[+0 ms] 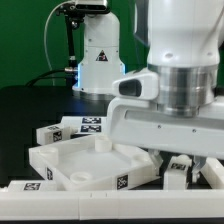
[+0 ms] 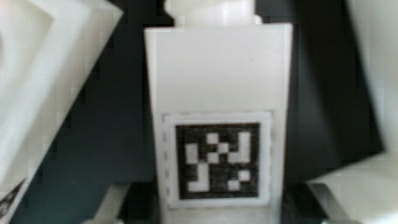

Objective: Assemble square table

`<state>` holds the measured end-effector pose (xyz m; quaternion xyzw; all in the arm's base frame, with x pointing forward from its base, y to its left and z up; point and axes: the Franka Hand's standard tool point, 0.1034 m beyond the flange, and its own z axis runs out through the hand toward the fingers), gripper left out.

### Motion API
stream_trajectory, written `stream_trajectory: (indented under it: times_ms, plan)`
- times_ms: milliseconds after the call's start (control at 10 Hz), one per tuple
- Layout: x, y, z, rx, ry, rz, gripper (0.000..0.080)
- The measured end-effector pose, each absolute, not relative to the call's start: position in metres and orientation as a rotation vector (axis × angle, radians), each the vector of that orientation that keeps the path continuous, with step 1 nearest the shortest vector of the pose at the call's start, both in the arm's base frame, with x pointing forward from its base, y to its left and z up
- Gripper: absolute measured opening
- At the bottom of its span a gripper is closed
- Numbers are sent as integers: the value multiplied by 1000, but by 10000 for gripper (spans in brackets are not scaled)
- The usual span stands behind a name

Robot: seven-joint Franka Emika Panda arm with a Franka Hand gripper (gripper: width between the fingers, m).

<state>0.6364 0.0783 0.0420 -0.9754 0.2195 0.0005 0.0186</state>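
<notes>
The white square tabletop [image 1: 62,158] lies rim up at the exterior view's lower left, with a tag on its near side. Two short white tagged legs [image 1: 74,127] lie behind it. My gripper [image 1: 176,172] is low over the table to the exterior view's right of the tabletop. In the wrist view a white leg [image 2: 214,90] with a black-and-white tag and a round peg at its far end lies between my fingers [image 2: 118,200]. My gripper [image 2: 217,208] is closed on the leg.
A long white bar [image 1: 70,190] lies along the front edge. A white robot base [image 1: 98,55] stands at the back. White parts show beside the leg in the wrist view [image 2: 32,100], too cropped to name.
</notes>
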Motion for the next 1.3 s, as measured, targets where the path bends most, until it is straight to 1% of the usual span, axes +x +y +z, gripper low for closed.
stream_trajectory:
  times_ms: [100, 300, 400, 600, 800, 900, 1000, 1100, 1200, 1300]
  plan:
    - [631, 83, 57, -3021, 672, -11, 282]
    - [609, 90, 80, -3027, 642, -27, 282]
    - [603, 95, 84, -3022, 667, -22, 282]
    - [603, 91, 79, -3023, 670, -14, 284]
    - [602, 92, 79, -3024, 670, -11, 284]
    - [587, 95, 84, -3005, 690, 4, 284]
    - [558, 102, 93, -2982, 723, 34, 284]
    - [534, 113, 93, -2975, 761, 43, 284]
    - [519, 121, 91, -2977, 760, 48, 284]
    - [522, 118, 90, -2978, 760, 45, 284]
